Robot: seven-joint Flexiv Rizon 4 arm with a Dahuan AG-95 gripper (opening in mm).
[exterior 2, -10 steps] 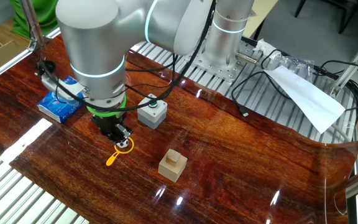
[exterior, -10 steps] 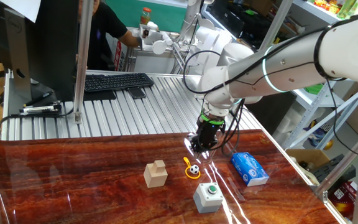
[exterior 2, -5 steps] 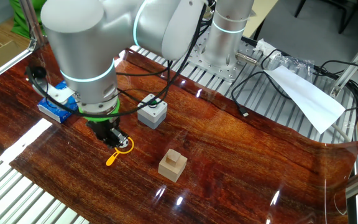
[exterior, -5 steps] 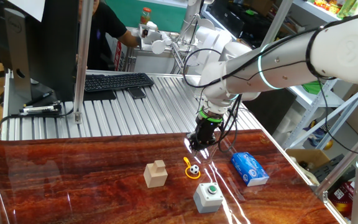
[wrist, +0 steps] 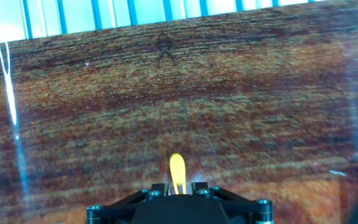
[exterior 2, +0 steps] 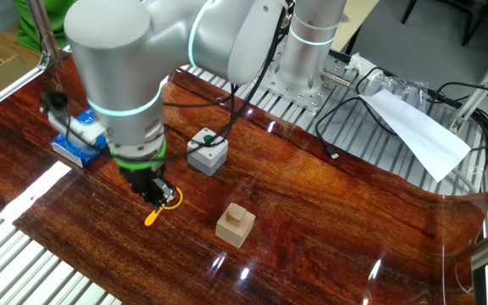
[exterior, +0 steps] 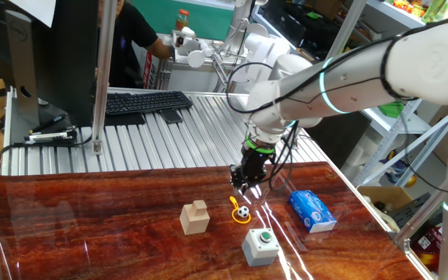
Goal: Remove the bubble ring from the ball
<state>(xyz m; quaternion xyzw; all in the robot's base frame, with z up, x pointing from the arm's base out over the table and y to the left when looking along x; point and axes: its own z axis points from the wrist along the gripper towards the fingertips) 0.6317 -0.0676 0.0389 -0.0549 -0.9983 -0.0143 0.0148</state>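
Bubble ring (exterior: 239,211) sits flat on the wooden desk (exterior: 92,233) with the ball (exterior: 243,211) right inside its loop, between the wooden block (exterior: 195,218) and the blue box (exterior: 312,211), and the grey button box (exterior: 260,246) is just in front of them. My hand (exterior: 246,180) hangs above the ring's handle end, near it but I can't tell if it's touching from this side.

From the other fixed view, my hand (exterior 2: 158,193) is low over the ring (exterior 2: 163,204), covering part of the loop; the loop's right side still shows, and the orange handle pokes out toward the desk edge.

Hand view is blurry: the yellow handle (wrist: 177,173) runs up out from between my fingertips. Fingers look close together around it, but I honestly can't tell whether they're pinching it.
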